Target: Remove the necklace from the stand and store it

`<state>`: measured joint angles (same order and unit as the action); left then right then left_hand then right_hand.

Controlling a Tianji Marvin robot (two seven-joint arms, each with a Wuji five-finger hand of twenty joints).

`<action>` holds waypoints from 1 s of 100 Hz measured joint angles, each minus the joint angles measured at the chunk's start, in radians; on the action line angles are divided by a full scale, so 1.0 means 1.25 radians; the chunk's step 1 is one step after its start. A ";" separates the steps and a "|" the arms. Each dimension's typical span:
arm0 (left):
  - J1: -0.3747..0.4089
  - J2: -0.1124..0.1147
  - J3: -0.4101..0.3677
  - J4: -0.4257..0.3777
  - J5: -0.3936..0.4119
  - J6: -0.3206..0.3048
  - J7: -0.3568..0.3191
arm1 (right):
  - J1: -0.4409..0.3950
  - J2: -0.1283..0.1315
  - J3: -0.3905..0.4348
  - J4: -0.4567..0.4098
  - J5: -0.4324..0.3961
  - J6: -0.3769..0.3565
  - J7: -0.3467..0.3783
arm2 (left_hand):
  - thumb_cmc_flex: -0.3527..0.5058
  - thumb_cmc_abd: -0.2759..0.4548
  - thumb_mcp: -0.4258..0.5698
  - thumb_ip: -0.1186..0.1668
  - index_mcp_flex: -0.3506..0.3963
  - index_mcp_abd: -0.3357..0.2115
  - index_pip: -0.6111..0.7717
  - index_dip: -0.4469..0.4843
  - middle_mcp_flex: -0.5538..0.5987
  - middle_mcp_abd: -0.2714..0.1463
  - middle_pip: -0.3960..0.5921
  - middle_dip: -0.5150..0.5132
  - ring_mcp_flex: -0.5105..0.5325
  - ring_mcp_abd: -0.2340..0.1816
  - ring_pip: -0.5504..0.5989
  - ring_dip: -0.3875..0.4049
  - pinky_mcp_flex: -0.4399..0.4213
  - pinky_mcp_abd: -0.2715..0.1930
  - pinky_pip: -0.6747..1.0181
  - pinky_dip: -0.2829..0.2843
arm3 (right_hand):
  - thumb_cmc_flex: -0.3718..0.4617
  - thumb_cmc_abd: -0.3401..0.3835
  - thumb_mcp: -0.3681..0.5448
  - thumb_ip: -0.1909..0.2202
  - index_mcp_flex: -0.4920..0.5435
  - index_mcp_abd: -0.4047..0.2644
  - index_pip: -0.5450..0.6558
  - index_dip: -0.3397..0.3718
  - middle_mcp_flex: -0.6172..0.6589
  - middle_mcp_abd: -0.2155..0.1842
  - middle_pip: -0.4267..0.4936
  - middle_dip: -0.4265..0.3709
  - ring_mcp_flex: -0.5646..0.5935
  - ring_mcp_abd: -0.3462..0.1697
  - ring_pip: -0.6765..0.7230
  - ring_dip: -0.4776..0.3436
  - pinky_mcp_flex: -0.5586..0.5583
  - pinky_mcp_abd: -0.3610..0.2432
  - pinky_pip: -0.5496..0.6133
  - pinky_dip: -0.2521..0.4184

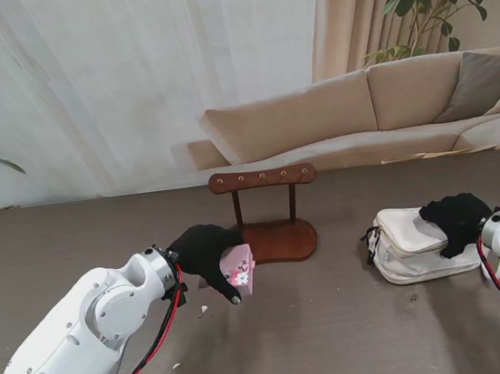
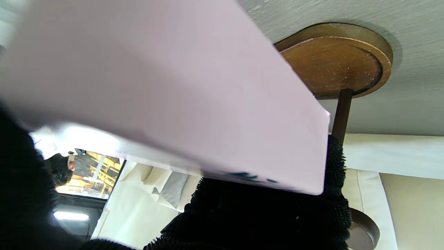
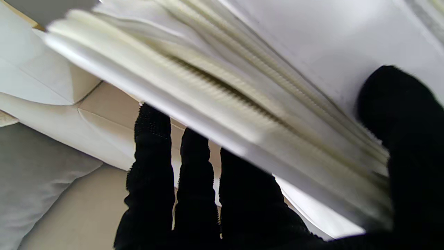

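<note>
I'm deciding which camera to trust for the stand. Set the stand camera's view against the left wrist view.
Only the stand camera shows the right hand on the cream zippered pouch and the wooden stand's peg bar. Only the left wrist view shows the stand's round wooden base close up, with nothing on it. Both show the left hand holding the small pink flowered box. No necklace shows in either.

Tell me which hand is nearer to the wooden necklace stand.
Left. The left hand, holding a pink box, is right beside the stand; the right hand rests on the white bag, far right.
</note>
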<state>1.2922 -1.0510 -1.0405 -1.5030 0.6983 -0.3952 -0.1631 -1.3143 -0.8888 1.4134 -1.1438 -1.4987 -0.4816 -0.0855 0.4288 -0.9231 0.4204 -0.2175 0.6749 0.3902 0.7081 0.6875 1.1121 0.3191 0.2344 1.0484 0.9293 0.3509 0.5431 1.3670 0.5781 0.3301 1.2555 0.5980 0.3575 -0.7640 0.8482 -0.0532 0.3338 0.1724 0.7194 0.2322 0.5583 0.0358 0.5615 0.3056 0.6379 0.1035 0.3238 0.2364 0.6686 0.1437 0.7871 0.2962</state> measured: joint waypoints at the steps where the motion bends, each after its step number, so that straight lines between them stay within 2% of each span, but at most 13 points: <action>1: 0.000 0.000 0.000 0.000 0.000 0.000 0.000 | 0.001 0.000 -0.003 0.003 0.000 0.002 -0.008 | 0.000 0.000 0.000 0.000 0.000 0.000 0.000 0.000 0.000 0.000 0.000 0.000 0.000 0.000 0.000 0.000 0.000 0.000 0.000 0.000 | -0.015 -0.013 0.052 -0.017 0.009 -0.002 0.000 0.004 0.012 -0.001 -0.001 0.000 0.008 -0.002 0.003 0.001 0.000 0.000 0.010 -0.001; 5: 0.001 0.000 -0.001 0.000 0.000 0.000 0.000 | 0.006 0.003 -0.016 0.017 0.000 0.007 -0.039 | 0.000 0.000 0.000 0.000 0.000 0.000 0.000 0.000 0.000 0.000 0.000 0.000 0.000 0.000 0.000 0.000 0.000 0.000 0.000 0.000 | -0.057 -0.038 0.210 -0.077 0.048 -0.007 0.000 0.008 0.055 -0.004 -0.002 0.000 0.043 -0.015 0.014 0.008 0.001 0.000 0.048 -0.004; 7: 0.001 0.000 -0.001 0.000 0.000 0.000 0.000 | 0.009 0.003 -0.021 0.024 0.000 0.008 -0.051 | 0.000 0.000 0.000 0.000 0.000 0.000 0.000 0.000 0.000 0.000 0.000 0.000 0.000 0.000 0.000 0.000 0.000 0.000 0.000 0.000 | -0.069 -0.040 0.252 -0.100 0.060 -0.008 0.000 0.011 0.074 -0.004 -0.004 0.000 0.066 -0.021 0.020 0.010 0.001 0.000 0.066 -0.004; 10: 0.001 0.000 -0.001 0.000 0.000 0.000 0.000 | 0.012 0.004 -0.028 0.033 0.000 0.009 -0.066 | 0.000 0.000 0.000 0.000 0.000 0.000 0.000 0.000 0.000 0.000 0.000 0.000 0.000 0.000 0.000 0.000 0.000 0.000 0.000 0.000 | -0.084 -0.040 0.284 -0.117 0.080 -0.010 0.000 0.011 0.102 -0.004 -0.006 0.000 0.099 -0.027 0.030 0.016 0.001 0.000 0.089 -0.004; 16: 0.002 0.000 -0.002 0.000 0.000 0.000 0.000 | 0.019 0.006 -0.038 0.047 0.003 0.010 -0.090 | 0.000 0.000 0.000 0.000 0.000 0.000 0.000 0.000 0.000 0.000 0.000 0.000 0.000 0.000 0.000 0.000 0.000 0.000 0.000 0.000 | -0.089 -0.040 0.292 -0.137 0.122 -0.016 0.000 0.012 0.165 -0.004 -0.026 0.000 0.169 -0.042 0.042 0.026 0.003 0.000 0.133 -0.004; 27: 0.004 0.000 -0.003 -0.001 0.001 0.000 0.001 | 0.030 0.008 -0.050 0.058 0.017 0.008 -0.105 | 0.000 0.000 0.000 0.000 0.000 0.000 0.000 0.000 0.000 0.000 0.000 0.000 0.000 0.000 0.000 0.000 0.000 0.000 0.000 0.000 | -0.072 -0.041 0.294 -0.260 0.191 -0.036 0.048 -0.078 0.276 -0.005 -0.046 0.004 0.267 -0.061 0.061 0.057 0.004 0.000 0.199 -0.004; 31: 0.006 0.000 -0.006 -0.002 0.001 0.000 0.000 | 0.035 0.010 -0.057 0.063 0.020 0.006 -0.116 | 0.000 0.000 0.000 0.000 0.000 0.000 0.000 0.000 0.000 0.000 0.000 0.000 0.000 0.000 0.000 0.000 0.000 0.000 0.000 0.000 | -0.063 -0.041 0.294 -0.292 0.210 -0.042 0.085 -0.106 0.313 -0.005 -0.048 0.019 0.299 -0.062 0.073 0.070 0.004 -0.005 0.214 -0.004; 34: 0.007 0.000 -0.008 -0.003 0.001 0.000 0.000 | 0.038 0.010 -0.061 0.067 0.021 0.004 -0.126 | 0.000 0.000 0.000 0.000 0.000 0.000 0.000 0.000 0.000 0.000 0.000 0.000 0.000 0.000 0.000 0.000 0.000 0.000 0.000 0.000 | -0.056 -0.041 0.293 -0.301 0.228 -0.044 0.105 -0.119 0.340 -0.005 -0.049 0.029 0.321 -0.063 0.081 0.080 0.004 -0.005 0.227 -0.004; 38: 0.010 0.001 -0.011 -0.006 0.002 0.000 -0.002 | 0.042 0.011 -0.066 0.074 0.025 0.000 -0.139 | 0.000 0.000 0.000 0.000 0.000 0.000 0.000 0.000 0.000 0.000 0.000 0.000 0.000 0.000 0.001 0.000 0.000 0.000 0.000 0.000 | -0.046 -0.041 0.292 -0.329 0.247 -0.047 0.136 -0.133 0.373 -0.005 -0.053 0.047 0.345 -0.063 0.096 0.090 0.004 -0.006 0.243 -0.004; 49: 0.017 0.001 -0.019 -0.013 0.004 0.001 -0.005 | 0.051 0.010 -0.078 0.093 0.057 -0.016 -0.163 | 0.000 0.000 0.000 0.000 0.000 0.000 0.000 0.000 0.000 0.000 0.000 0.000 0.000 0.000 0.001 0.000 0.000 0.000 0.000 0.000 | -0.017 -0.045 0.284 -0.334 0.289 -0.048 0.197 -0.145 0.430 0.005 -0.056 0.086 0.391 -0.053 0.126 0.113 0.004 -0.007 0.287 -0.004; 64: 0.019 0.003 -0.022 -0.016 0.006 0.001 -0.006 | 0.072 0.012 -0.116 0.126 0.060 -0.036 -0.232 | 0.000 0.000 0.000 0.000 0.000 0.000 0.000 0.000 0.000 0.000 0.000 0.000 0.000 0.000 0.001 0.000 0.001 0.000 0.000 0.000 | -0.014 -0.048 0.284 -0.334 0.340 -0.049 0.265 -0.145 0.497 0.014 -0.028 0.126 0.455 -0.034 0.186 0.148 0.005 -0.026 0.319 0.012; 81: 0.020 0.003 -0.025 -0.017 0.008 -0.001 -0.010 | 0.081 0.010 -0.122 0.139 0.097 -0.085 -0.236 | 0.000 0.000 0.000 0.000 0.000 0.000 0.000 0.000 0.000 0.000 0.000 0.000 0.000 0.000 0.001 0.000 0.001 0.000 0.000 0.000 | 0.009 -0.048 0.284 -0.334 0.358 -0.049 0.312 -0.123 0.519 0.023 0.010 0.162 0.476 -0.020 0.236 0.180 0.005 -0.028 0.331 0.012; 100: 0.023 0.004 -0.031 -0.019 0.012 -0.002 -0.007 | 0.085 0.008 -0.127 0.143 0.108 -0.157 -0.251 | 0.000 0.000 0.000 0.000 0.000 0.000 0.000 0.000 0.000 0.000 0.000 0.000 0.000 0.000 0.001 0.000 0.001 0.000 0.000 0.000 | 0.057 -0.046 0.296 -0.334 0.371 -0.049 0.355 -0.099 0.538 0.028 0.041 0.183 0.502 -0.013 0.261 0.196 0.005 -0.038 0.331 0.012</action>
<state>1.3209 -1.0464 -1.0790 -1.5268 0.7136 -0.3971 -0.1718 -1.2083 -0.8789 1.2548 -0.9649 -1.3636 -0.6780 -0.3995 0.4288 -0.9230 0.4204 -0.2173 0.6748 0.3902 0.7081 0.6878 1.1122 0.3191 0.2344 1.0484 0.9293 0.3510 0.5442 1.3670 0.5791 0.3301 1.2555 0.5980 0.4287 -0.8213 1.2179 -0.4705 0.7981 0.1109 1.1634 0.1080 1.2310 0.0705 0.6128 0.5347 1.2649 0.0877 0.6502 0.4813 0.6743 0.0964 1.2007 0.3116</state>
